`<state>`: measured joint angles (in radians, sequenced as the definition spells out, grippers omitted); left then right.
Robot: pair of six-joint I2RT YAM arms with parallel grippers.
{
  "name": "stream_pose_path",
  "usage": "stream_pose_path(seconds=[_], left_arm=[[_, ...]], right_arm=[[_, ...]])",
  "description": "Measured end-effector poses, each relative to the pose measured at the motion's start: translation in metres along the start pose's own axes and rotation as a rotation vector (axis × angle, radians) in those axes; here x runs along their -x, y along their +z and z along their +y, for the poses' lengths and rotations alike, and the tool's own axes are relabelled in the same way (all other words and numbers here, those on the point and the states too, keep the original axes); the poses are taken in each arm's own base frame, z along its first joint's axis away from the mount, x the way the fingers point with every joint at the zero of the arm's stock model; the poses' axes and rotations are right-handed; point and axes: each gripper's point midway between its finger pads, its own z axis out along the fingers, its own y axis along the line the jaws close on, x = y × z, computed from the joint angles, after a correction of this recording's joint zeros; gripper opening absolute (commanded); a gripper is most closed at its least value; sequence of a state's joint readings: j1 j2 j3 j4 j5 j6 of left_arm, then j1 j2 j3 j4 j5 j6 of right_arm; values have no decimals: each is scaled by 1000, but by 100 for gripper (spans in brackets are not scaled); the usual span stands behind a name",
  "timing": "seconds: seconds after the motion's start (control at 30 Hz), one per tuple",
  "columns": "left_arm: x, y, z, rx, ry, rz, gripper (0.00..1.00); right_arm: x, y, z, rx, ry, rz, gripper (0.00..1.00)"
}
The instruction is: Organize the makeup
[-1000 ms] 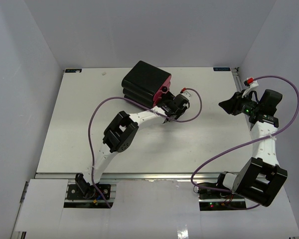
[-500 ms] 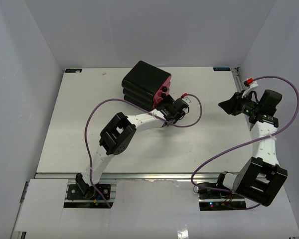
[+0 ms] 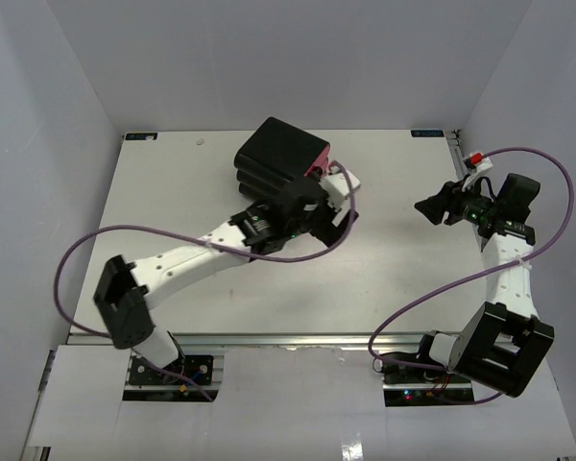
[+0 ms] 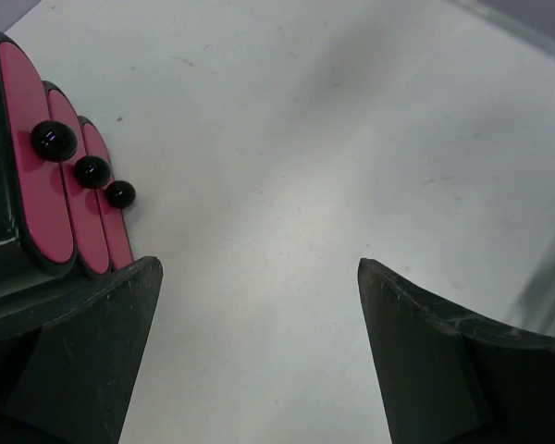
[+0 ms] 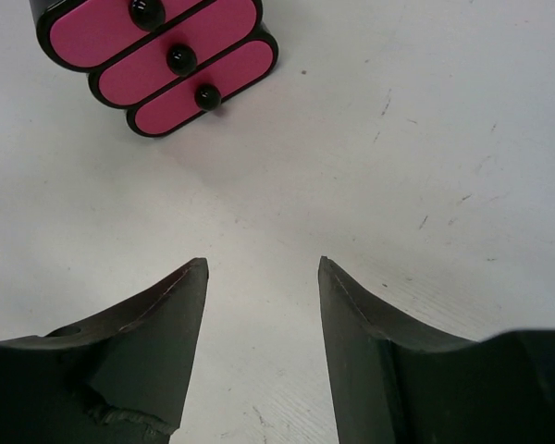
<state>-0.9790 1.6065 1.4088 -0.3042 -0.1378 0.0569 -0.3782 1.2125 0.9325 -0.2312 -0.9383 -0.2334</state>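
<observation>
Makeup does not show in any of the three views, so where it lies cannot be told. A black box (image 3: 280,158) stands toward 12 o'clock on the white table (image 3: 173,211), its three pink drawer fronts (image 5: 157,55) stacked, each with a round black knob (image 4: 54,139). The left gripper (image 3: 338,197) hangs just beside the box's 4 o'clock corner, fingers (image 4: 83,351) spread apart and holding nothing, with the drawer fronts at 9 o'clock in its wrist view. The right gripper (image 3: 432,206) sits near the table's 3 o'clock edge, well apart from the box, fingers (image 5: 148,351) likewise released over bare table, the drawers at 11 o'clock in its view
</observation>
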Motion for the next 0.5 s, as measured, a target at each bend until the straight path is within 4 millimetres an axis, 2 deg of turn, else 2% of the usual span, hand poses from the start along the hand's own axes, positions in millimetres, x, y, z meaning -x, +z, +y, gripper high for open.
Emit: stream_pose_path(seconds=[0.07, 0.13, 0.2, 0.27, 0.33, 0.4, 0.5], left_arm=[[14, -33, 15, -53, -82, -85, 98], [11, -69, 53, -50, -178, -150, 98], [-10, -102, 99, 24, -269, -185, 98], [-40, -129, 132, 117, -346, -191, 98], [-60, -145, 131, 133, -380, -192, 98], [-72, -157, 122, 125, -391, -203, 98], [-80, -166, 116, 134, -396, -216, 98]], right_arm=[[-4, 4, 5, 15, -16, 20, 63], [-10, 10, 13, 29, -41, 50, 66], [-17, 16, 23, 34, -82, 92, 71], [-22, 23, 38, 50, -139, 130, 77], [-24, 26, 48, 49, -185, 153, 90], [-25, 24, 50, 22, -222, 164, 90], [-27, 19, 42, -44, -232, 183, 90]])
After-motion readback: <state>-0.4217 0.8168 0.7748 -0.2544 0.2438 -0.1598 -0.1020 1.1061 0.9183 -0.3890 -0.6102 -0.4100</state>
